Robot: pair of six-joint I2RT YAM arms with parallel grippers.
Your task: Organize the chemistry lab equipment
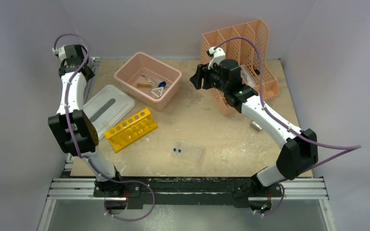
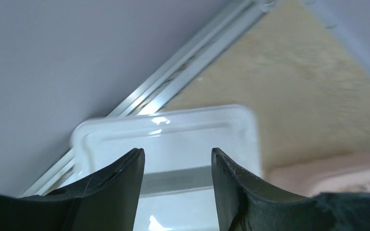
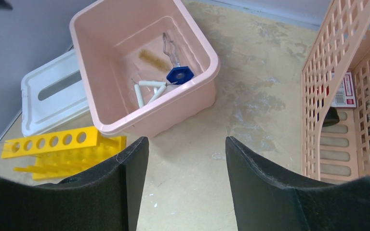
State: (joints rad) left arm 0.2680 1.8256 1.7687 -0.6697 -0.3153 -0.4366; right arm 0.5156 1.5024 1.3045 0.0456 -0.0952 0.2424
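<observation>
The yellow rack [image 3: 60,149] lies at the left side of the table [image 1: 221,120], just in front of the pink tub [image 3: 83,67]. It is hard plastic with a row of round holes, and in the right wrist view one black finger cuts off its near end. The clear tray [image 1: 189,151] sits alone near the front middle. It is thin and almost invisible against the wood, and two tiny blue-capped vials [image 1: 176,150] mark its left edge.

Inside the tub lie a wire triangle [image 3: 149,91] with white sleeves, a blue six-sided piece [image 3: 179,75], and a thin wavy thing that is perhaps the tongs [image 3: 169,48].

A pale glossy lid [image 3: 48,103] with rounded corners lies flat at the left of the tub. The peach file holder [image 3: 347,48], a square lattice, stands at the back right.

The left gripper [image 2: 176,154] hangs over the lid, with its jaws spread and nothing between them. The right gripper [image 3: 185,142] is high over bare table, its jaws also wide apart and holding nothing.
</observation>
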